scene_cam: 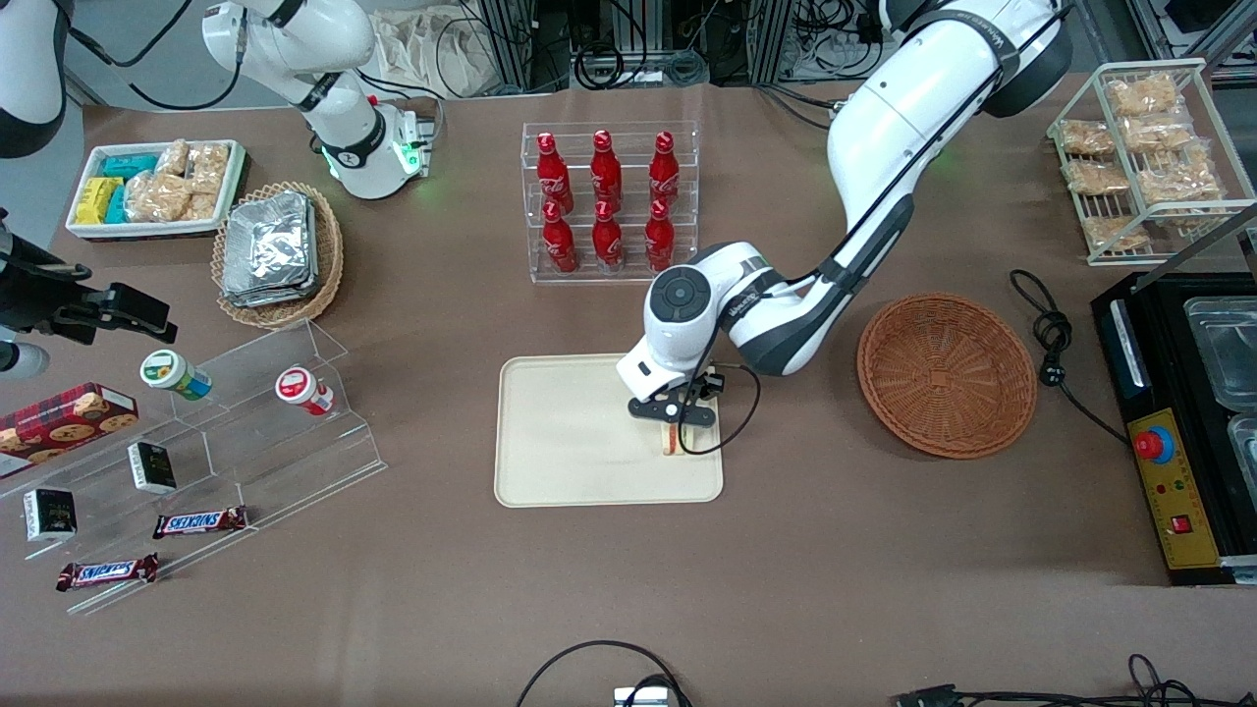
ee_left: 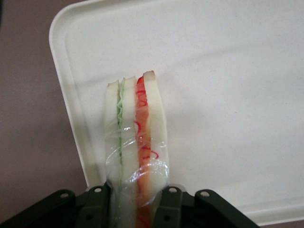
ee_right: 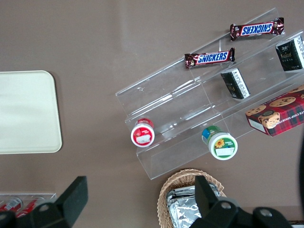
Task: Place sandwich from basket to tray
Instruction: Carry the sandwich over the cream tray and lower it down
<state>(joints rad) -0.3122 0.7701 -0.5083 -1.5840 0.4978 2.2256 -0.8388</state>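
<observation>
The front view takes in the whole table, with one white bin [scene_cam: 157,187] of snack packets and one tan basket [scene_cam: 280,253] of foil packets toward the parked arm's end, an acrylic step rack [scene_cam: 211,452] nearer the camera, six red bottles [scene_cam: 607,201] in a clear rack at the middle, the tray [scene_cam: 570,437], the empty wicker basket [scene_cam: 947,375], and a wire rack [scene_cam: 1144,157] of bagged snacks at the working arm's end. There the gripper [scene_cam: 674,424] hangs low over the tray's corner nearest the basket, and the sandwich [scene_cam: 671,440] is only a sliver beneath it. The left wrist view supplies what that view lacks: the gripper [ee_left: 137,209] is clamped on the plastic-wrapped sandwich [ee_left: 137,137], one finger [ee_left: 97,206] on each bread face, with the wedge standing on edge over the tray [ee_left: 223,95], its green and red filling layers showing; whether it touches the tray I cannot tell, and its gripped end is cut off. The right wrist view alone shows the step rack [ee_right: 209,99] closely, with two Snickers bars [ee_right: 209,58], two dark cartons [ee_right: 235,83], two cups [ee_right: 142,133] and one cookie box [ee_right: 278,111].
</observation>
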